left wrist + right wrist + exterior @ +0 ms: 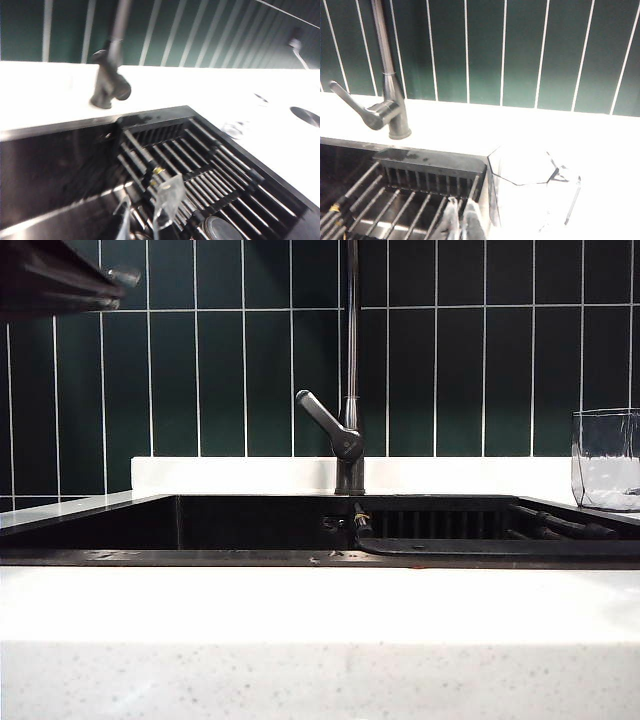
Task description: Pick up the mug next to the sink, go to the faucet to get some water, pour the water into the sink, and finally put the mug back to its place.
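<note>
Two arms, neither holding anything.

- Dark green tile wall [220, 370] across the back, white grout lines.
- White countertop [320, 610] runs around the sink [200, 557], a black rectangular basin with a dark rim.
- Black ribbed rack [215, 175] lies inside the sink and fills its right part in the exterior view.
- Faucet [350, 440] stands on the back counter about mid-sink. It is a thin dark pipe going up out of frame, with a grey lever [320, 415] angled up-left in the exterior view.
- Mug [605, 460] is clear and faceted. It stands upright on the countertop at the far right of the exterior view, just beside the sink's back right corner. Handle not clearly readable.
- Left gripper [147, 217] is high at the upper left of the exterior view, with the faucet base beyond it. Its translucent fingers [170, 197] stand partly apart with a clear gap and nothing between them.
- Right gripper [461, 224] is out of the exterior view, still short of the mug and not touching it. Its tips sit almost together with a sliver of gap and the fingers below them are cut by the frame edge. Can't tell if it is fully closed.
</note>
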{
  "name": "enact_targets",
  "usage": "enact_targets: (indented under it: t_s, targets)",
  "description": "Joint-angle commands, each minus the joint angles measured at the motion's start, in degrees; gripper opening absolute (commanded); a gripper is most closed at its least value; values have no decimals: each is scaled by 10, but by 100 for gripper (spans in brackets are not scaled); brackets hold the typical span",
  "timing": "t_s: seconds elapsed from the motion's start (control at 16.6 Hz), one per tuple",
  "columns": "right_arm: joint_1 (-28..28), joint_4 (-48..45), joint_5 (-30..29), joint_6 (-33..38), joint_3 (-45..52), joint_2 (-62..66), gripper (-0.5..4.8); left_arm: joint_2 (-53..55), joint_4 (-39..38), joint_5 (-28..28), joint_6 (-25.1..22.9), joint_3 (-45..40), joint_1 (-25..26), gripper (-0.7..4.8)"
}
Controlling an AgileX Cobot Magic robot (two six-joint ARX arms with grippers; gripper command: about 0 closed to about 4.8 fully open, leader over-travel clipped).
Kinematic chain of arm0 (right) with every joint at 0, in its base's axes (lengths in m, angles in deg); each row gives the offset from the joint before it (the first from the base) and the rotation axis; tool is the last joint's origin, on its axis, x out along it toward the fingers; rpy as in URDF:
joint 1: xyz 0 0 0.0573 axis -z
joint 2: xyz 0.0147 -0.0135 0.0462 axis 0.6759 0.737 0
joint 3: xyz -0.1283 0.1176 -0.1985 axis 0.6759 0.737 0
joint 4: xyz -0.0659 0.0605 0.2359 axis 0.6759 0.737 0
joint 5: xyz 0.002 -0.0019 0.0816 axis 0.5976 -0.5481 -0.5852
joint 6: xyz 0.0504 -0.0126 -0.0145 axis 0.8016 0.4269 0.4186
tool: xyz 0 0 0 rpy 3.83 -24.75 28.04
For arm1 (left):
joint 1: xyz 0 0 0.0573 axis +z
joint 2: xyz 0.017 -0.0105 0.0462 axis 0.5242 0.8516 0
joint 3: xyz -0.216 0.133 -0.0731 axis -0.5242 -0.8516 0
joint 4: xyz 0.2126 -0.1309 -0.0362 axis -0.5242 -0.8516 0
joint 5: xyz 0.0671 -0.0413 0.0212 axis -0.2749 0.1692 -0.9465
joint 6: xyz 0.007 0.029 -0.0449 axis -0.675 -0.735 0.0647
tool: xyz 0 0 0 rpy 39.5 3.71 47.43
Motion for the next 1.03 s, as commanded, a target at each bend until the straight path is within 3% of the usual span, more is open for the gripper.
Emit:
enact_targets:
  t_s: [0.06, 0.48, 0.66, 0.78, 1.03]
  targets:
    - [15, -40, 0, -4, -3, 28, 23, 1, 25, 44, -28, 5, 0, 71]
    - [82, -92, -13, -5, -24, 130, 24, 67, 106, 110, -22, 7, 0, 70]
    - [88, -116, -19, -5, -24, 162, 30, 103, 116, 130, -23, 30, -1, 69]
    - [89, -139, 1, -5, -24, 183, 68, 121, 118, 130, -32, 52, -5, 69]
    - [95, -161, 5, -24, -24, 227, 68, 160, 147, 140, -30, 62, -12, 66]
